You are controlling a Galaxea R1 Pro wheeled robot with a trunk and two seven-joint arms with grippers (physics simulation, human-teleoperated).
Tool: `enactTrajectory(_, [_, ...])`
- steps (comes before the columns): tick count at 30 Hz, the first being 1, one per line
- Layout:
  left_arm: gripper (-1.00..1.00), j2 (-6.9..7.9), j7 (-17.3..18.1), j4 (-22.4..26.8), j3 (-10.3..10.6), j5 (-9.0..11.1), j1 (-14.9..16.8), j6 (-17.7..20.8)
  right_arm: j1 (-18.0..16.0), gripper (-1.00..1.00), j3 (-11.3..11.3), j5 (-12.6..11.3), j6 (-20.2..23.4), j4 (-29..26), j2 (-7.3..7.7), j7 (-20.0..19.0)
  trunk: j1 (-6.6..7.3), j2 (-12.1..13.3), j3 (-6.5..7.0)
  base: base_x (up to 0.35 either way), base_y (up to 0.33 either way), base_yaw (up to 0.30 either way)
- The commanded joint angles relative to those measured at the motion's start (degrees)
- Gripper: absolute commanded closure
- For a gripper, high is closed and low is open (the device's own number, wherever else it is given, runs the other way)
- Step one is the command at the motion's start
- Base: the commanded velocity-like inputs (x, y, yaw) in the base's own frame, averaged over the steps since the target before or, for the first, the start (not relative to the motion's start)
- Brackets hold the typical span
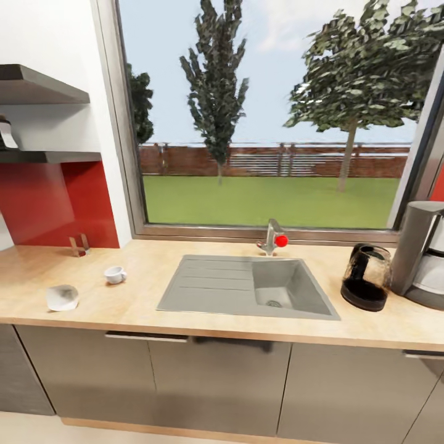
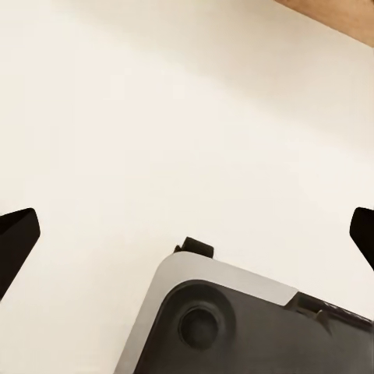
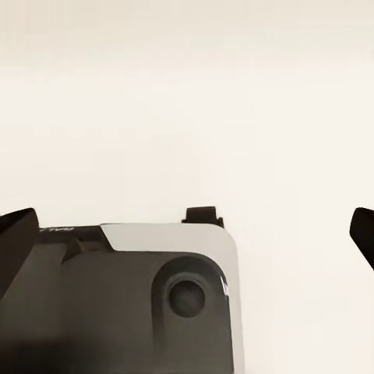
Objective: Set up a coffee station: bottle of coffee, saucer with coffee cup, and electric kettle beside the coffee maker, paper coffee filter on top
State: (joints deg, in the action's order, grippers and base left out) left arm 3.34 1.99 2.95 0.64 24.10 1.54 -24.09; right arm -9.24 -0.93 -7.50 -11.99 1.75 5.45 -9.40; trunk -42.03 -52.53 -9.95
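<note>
Coffee maker (image 1: 424, 256) stands at the far right end of the light wood-grain bench (image 1: 154, 271), cut off by the edge of the head view, its grey body tall beside the window frame. Just to its left sits the electric kettle (image 1: 366, 277), a clear glass dome that looks dark in its lower part, near the machine but apart from it.

Between the kettle and the left half of the bench lies a grey sink (image 1: 246, 287) with a ribbed draining board and an empty basin; a tap with a red knob (image 1: 273, 237) rises behind it. Well to the left of the sink the small white coffee cup (image 1: 115, 274) rests on the bench, and the paper coffee filter (image 1: 61, 297) lies nearer the front edge, apart from the cup. A small metal holder (image 1: 79, 245) stands against the red backsplash.

Up on the left wall are two dark shelves; on the lower kitchen shelf (image 1: 49, 156) a pale object shows at the picture's edge, too cropped to identify.

Each wrist view looks down on pale floor and the robot's grey base. The left gripper (image 2: 187, 234) and right gripper (image 3: 187, 234) both have their dark fingertips spread wide, holding nothing.
</note>
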Motion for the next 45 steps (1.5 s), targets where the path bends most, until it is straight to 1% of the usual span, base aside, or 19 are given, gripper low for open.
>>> enactTrajectory(1, [-1.00, 0.00, 0.2, 0.0, 0.1, 0.3, 0.0, -0.1, -0.1, -1.00, -0.1, -0.6, -0.3, 0.2, 0.01, -0.4, -0.01, -0.1, -0.08, 0.000, 0.341, -0.001])
enactTrajectory(35, [-1.00, 0.00, 0.2, 0.0, 0.1, 0.3, 0.0, -0.1, -0.1, -1.00, -0.1, -0.6, -0.4, 0.2, 0.05, -0.4, -0.01, -0.1, -0.08, 0.000, 0.341, -0.001])
enactTrajectory(45, [-1.00, 0.00, 0.2, -0.1, 0.1, 0.4, 0.0, -0.2, -0.1, -1.00, -0.1, -0.7, -0.4, 0.2, 0.09, -0.4, -0.01, -0.1, 0.30, 0.000, 0.339, -0.123])
